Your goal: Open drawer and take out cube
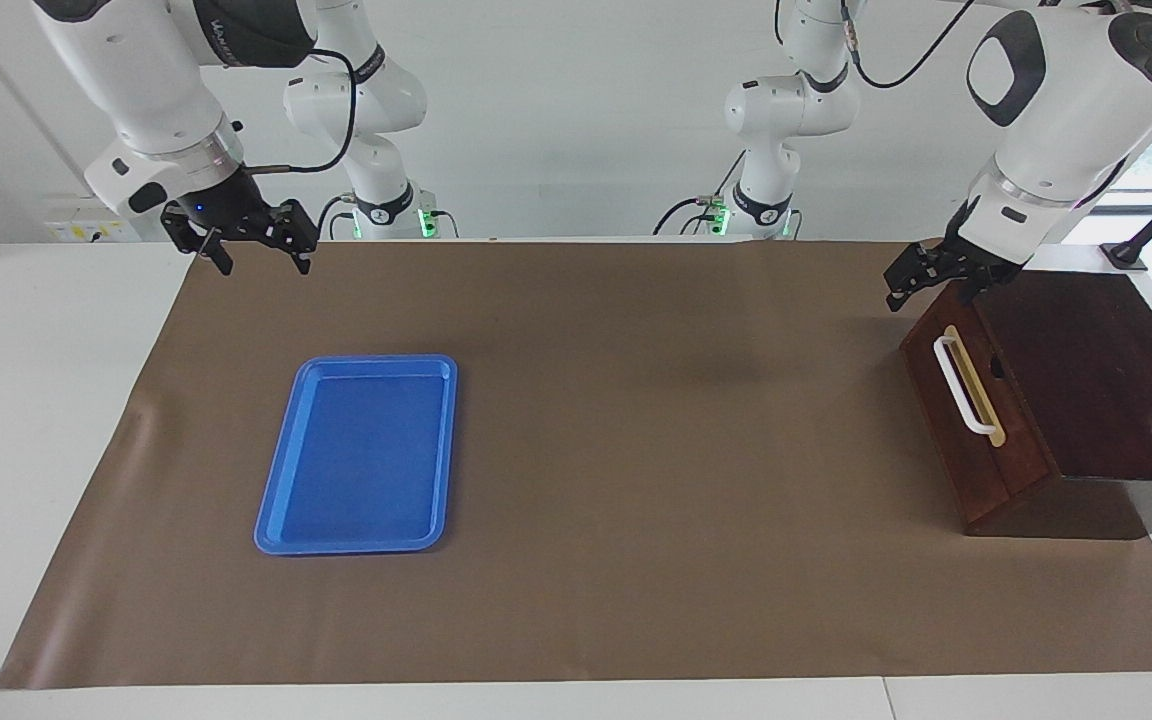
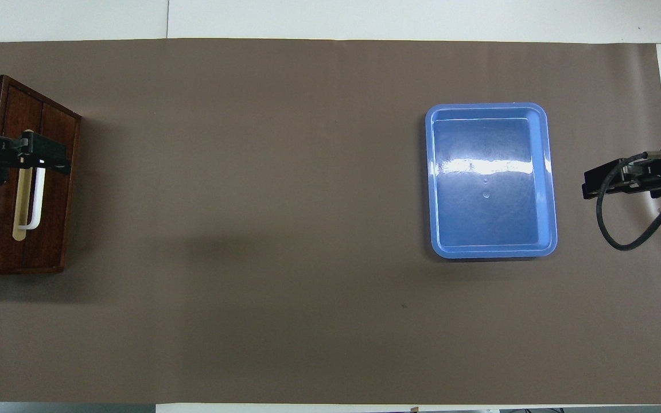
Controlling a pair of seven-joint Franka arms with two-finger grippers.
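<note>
The dark reddish-brown drawer (image 1: 971, 450) stands at the left arm's end of the table and is pushed in. Its white bar handle (image 1: 958, 385) sits on a pale yellow strip on the front. The cube is hidden. My left gripper (image 1: 931, 288) hangs open just above the end of the handle farther from the robots, touching nothing. From overhead, the left gripper (image 2: 35, 158) covers that end of the handle (image 2: 37, 203) on the drawer (image 2: 55, 241). My right gripper (image 1: 261, 260) is open and empty in the air over the mat at the right arm's end, also in the overhead view (image 2: 587, 186).
A flat blue tray (image 1: 361, 455) lies empty on the brown mat (image 1: 636, 450) toward the right arm's end, shown overhead as the tray (image 2: 488, 218). White tabletop borders the mat.
</note>
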